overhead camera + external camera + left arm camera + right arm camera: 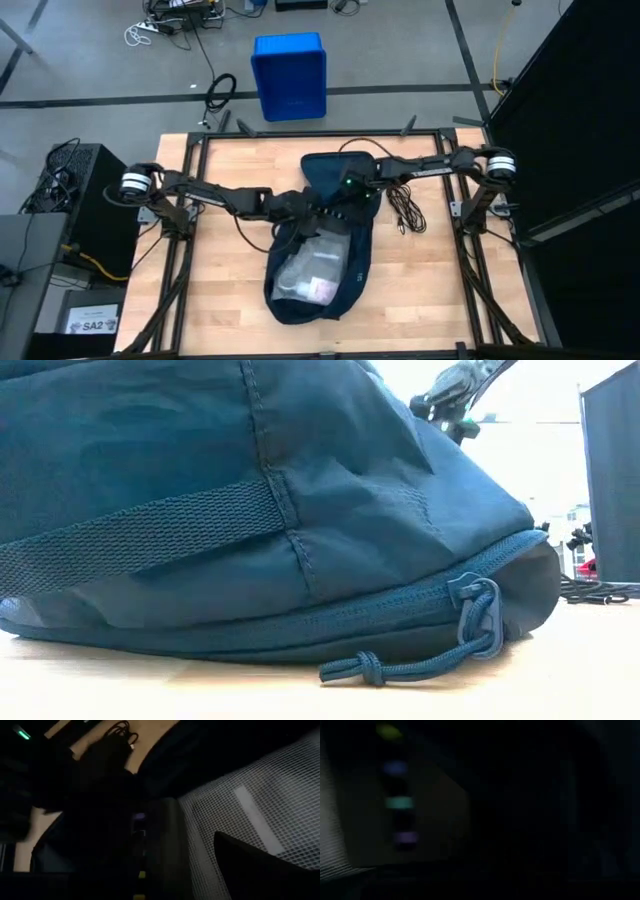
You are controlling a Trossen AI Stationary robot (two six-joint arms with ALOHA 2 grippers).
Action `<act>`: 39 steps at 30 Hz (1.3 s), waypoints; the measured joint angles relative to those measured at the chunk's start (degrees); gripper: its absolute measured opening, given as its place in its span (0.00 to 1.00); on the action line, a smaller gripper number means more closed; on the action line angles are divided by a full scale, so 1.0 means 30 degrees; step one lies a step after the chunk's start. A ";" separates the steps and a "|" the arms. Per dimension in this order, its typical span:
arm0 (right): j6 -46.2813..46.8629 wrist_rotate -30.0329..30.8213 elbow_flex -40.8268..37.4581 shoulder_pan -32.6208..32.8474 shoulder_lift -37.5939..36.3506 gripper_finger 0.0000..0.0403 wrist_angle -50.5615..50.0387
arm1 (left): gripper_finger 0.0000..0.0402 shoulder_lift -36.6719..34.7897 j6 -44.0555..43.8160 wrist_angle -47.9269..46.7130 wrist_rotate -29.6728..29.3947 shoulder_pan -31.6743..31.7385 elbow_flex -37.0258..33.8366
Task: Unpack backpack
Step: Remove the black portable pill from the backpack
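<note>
The dark navy backpack [335, 250] lies flat on the wooden table with its opening spread. In it lies a clear mesh pouch [315, 268] holding pale items. My left gripper [312, 222] reaches in from the table's left, at the pouch's far end. In the left wrist view its fingers stand apart, with the white mesh [260, 805] beside one dark finger [250, 865]. My right gripper [346, 198] comes from the right and points steeply down into the backpack's far part. Its own view is almost black. In the low view the backpack [250, 510] fills the frame. My left gripper stands at the mesh pouch's far end, slanting down from the table's left; whether its fingers touch the pouch I cannot tell. My right gripper is shut among the backpack's dark cloth near its far end; the cloth and the dark hide whether it touches anything.
A black cable [405, 210] lies coiled on the table to the right of the backpack. A bright blue bin [290, 75] stands on the floor beyond the table's far edge. A zipper pull cord [430, 658] trails from the backpack onto the table. Bare wood shows near the front edge.
</note>
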 joint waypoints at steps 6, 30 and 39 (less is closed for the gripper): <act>-0.0453 -0.0661 0.0058 -0.0067 0.1674 0.00 0.0790 | 0.54 0.0812 -0.0011 -0.0679 -0.0002 0.0513 0.0298; -0.0599 -0.8566 -0.0073 -0.0146 0.1895 0.00 0.6293 | 0.55 0.3517 0.0306 -0.0548 -0.0642 0.0494 0.0325; -0.0226 -0.9791 -0.0073 -0.0145 0.1880 0.00 0.6418 | 0.55 0.3157 0.0850 -0.0632 -0.1490 0.0098 0.0281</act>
